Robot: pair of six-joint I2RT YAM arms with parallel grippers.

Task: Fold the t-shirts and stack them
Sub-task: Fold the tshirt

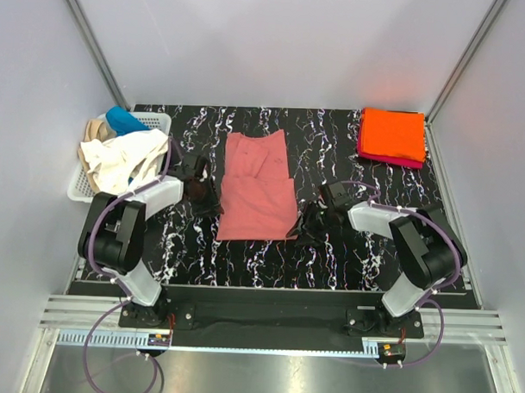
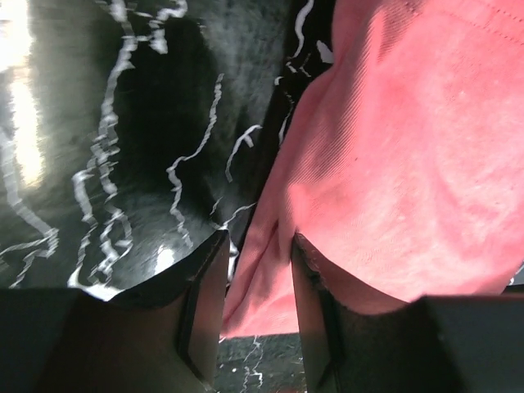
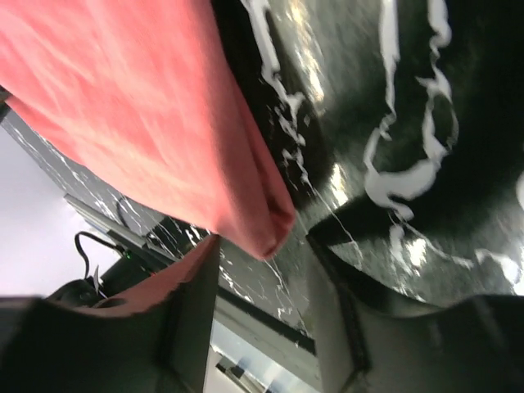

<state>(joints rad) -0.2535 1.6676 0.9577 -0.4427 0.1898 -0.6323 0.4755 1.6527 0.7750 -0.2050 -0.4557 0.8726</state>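
Observation:
A dusty salmon-pink t-shirt [image 1: 258, 186] lies folded into a long strip on the middle of the black marbled table [image 1: 346, 260]. My left gripper [image 1: 212, 203] is at its left edge, low on the table. In the left wrist view the jaws [image 2: 258, 246] stand apart with the pink shirt's [image 2: 393, 164] edge lying between them, not pinched. My right gripper [image 1: 303, 231] is at the shirt's near right corner. Its jaws [image 3: 264, 246] are open too, and the pink corner [image 3: 266, 229] droops at their mouth. An orange t-shirt [image 1: 392, 132] lies folded on a magenta one [image 1: 376, 156] at the back right.
A white lattice basket [image 1: 153, 120] stands at the back left, with cream-white [image 1: 121, 161], tan [image 1: 94, 130] and blue [image 1: 125, 120] t-shirts spilling out of it. Grey walls close in the table on three sides. A metal rail [image 1: 267, 322] runs along the near edge.

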